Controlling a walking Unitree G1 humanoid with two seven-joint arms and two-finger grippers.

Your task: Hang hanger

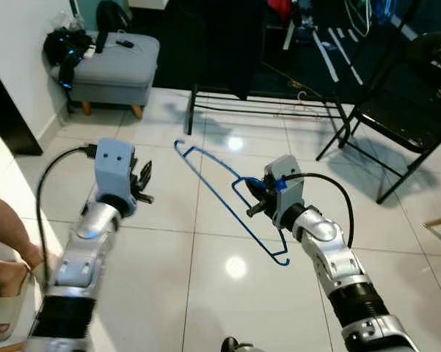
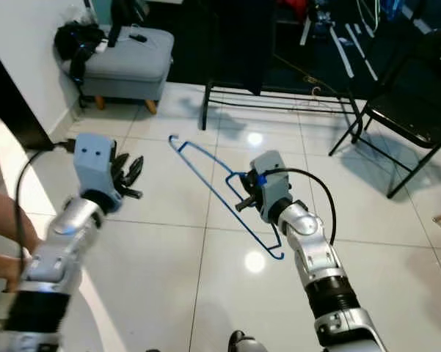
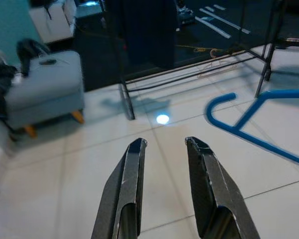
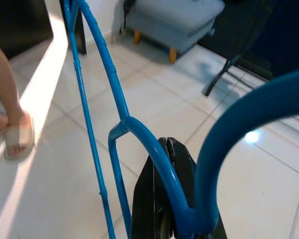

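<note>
A blue wire hanger (image 1: 220, 176) hangs in the air over the tiled floor, a curled end pointing toward the far left. My right gripper (image 1: 254, 207) is shut on the hanger near its middle; in the right wrist view the black fingers (image 4: 170, 199) clamp the blue wire (image 4: 154, 159). My left gripper (image 1: 142, 182) is raised at the left, open and holding nothing, its fingers (image 3: 132, 189) apart, with the hanger's curled end ahead of it to one side. A black clothes rack (image 1: 268, 103) with a dark garment stands beyond.
A grey footstool (image 1: 117, 62) with black items stands at the back left by a white wall. A black folding chair (image 1: 407, 110) stands at the right. A person's leg and sandalled foot (image 1: 4, 293) are at the near left.
</note>
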